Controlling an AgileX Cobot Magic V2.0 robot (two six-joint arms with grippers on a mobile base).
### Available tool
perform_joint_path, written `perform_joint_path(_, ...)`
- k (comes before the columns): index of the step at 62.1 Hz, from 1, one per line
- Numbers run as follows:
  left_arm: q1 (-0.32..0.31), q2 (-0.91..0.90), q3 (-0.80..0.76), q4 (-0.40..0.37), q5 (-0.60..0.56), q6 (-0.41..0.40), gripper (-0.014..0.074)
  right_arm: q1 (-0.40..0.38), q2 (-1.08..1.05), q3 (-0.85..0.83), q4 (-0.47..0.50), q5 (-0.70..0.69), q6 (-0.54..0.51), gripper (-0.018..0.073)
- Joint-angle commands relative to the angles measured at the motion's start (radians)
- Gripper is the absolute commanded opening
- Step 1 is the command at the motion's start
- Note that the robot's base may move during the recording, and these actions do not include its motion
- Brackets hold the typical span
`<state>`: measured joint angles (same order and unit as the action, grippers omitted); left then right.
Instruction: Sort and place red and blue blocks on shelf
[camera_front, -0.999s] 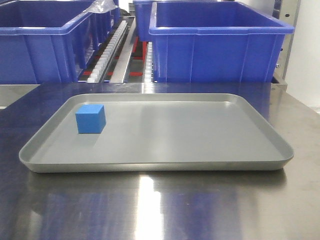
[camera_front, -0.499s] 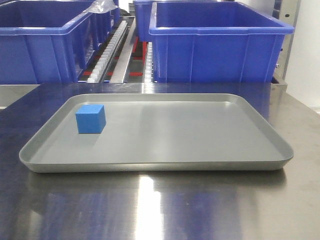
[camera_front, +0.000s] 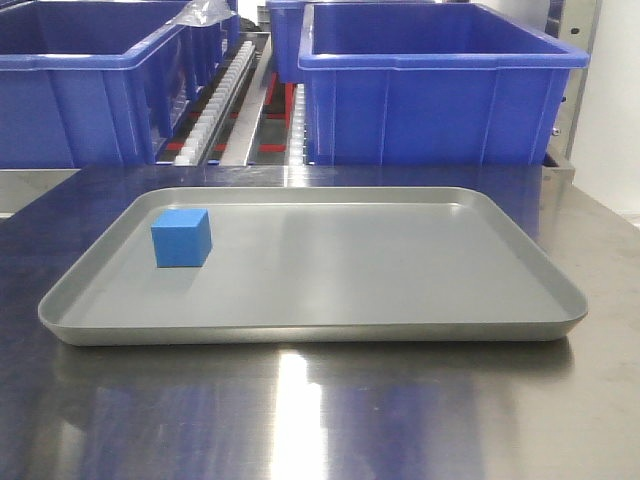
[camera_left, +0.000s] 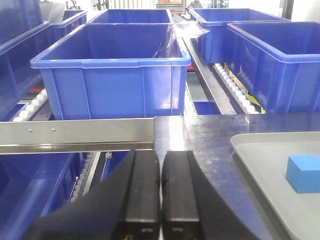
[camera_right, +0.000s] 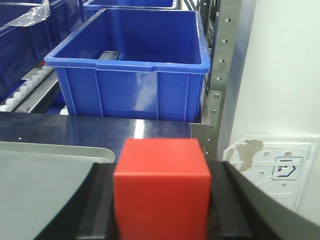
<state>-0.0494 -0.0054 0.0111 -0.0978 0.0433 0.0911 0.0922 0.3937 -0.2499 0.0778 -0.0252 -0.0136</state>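
The blue block (camera_front: 181, 238) sits on the left part of the grey tray (camera_front: 300, 333), nothing touching it. In the left wrist view the blue block (camera_left: 304, 172) lies to the right of my left gripper (camera_left: 160, 157), whose jaws are shut together and empty, low beside the table's left edge. My right gripper (camera_right: 162, 167) is shut on the red block (camera_right: 161, 190), held just past the tray's right corner (camera_right: 75, 152). The shelf shows as a steel front rail (camera_left: 75, 132), roller tracks (camera_front: 225, 90) and a perforated upright (camera_right: 220, 75). No arm appears in the front view.
Large blue bins (camera_front: 440, 90) (camera_front: 80, 95) stand on the shelf behind the steel table (camera_front: 300, 420). One bin (camera_right: 132, 65) is straight ahead of the right gripper, another bin (camera_left: 110, 70) ahead of the left. A white wall (camera_right: 285, 65) is at the right.
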Motion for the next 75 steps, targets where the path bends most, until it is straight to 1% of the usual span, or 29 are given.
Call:
perform_joint_path(1,-0.006,-0.017,0.024,0.0,-0.08,-0.009,0.0125,-0.008,0.002,-0.029,-0.007,-0.098,0.0,0.0053)
perform_joint_path(38,-0.006,-0.017,0.024,0.0,-0.08,-0.009,0.0125,-0.008,0.002,-0.029,-0.007,-0.098,0.0,0.0053)
perform_joint_path(43,-0.006,-0.017,0.024,0.0,-0.101,-0.009,0.0125,-0.008,0.002,-0.029,-0.007,-0.098,0.0,0.0053)
perform_joint_path(46,-0.006,-0.017,0.024,-0.011,-0.112,-0.009,0.0125,-0.008,0.002,-0.029,-0.007,-0.098,0.0,0.0053)
perform_joint_path(50,-0.008,-0.017,0.024,-0.055,-0.119,-0.009,0.0125,-0.008,0.002,-0.029,-0.007,-0.098,0.0,0.0053)
perform_joint_path(55,-0.023,-0.011,0.01,-0.06,-0.115,-0.016,0.0125,-0.008,0.002,-0.029,-0.007,-0.099,0.0,0.0053)
perform_joint_path(59,-0.041,0.011,-0.032,-0.06,-0.075,-0.047,0.0125,-0.008,0.002,-0.029,-0.007,-0.098,0.0,0.0053)
perform_joint_path(63,-0.062,0.051,-0.09,-0.025,-0.026,-0.064,0.0125,-0.008,0.002,-0.029,-0.007,-0.098,0.0,0.0053)
perform_joint_path(67,-0.086,0.112,-0.143,-0.023,-0.008,-0.076,0.0125,-0.008,0.002,-0.029,-0.007,-0.099,0.0,0.0053)
perform_joint_path(72,-0.122,0.215,-0.219,-0.017,0.033,-0.2,0.0125,-0.008,0.002,-0.029,-0.007,-0.099,0.0,0.0053)
perform_joint_path(75,-0.146,0.294,-0.263,-0.008,0.06,-0.239,0.0125,-0.008,0.002,-0.029,-0.007,-0.099,0.0,0.0053)
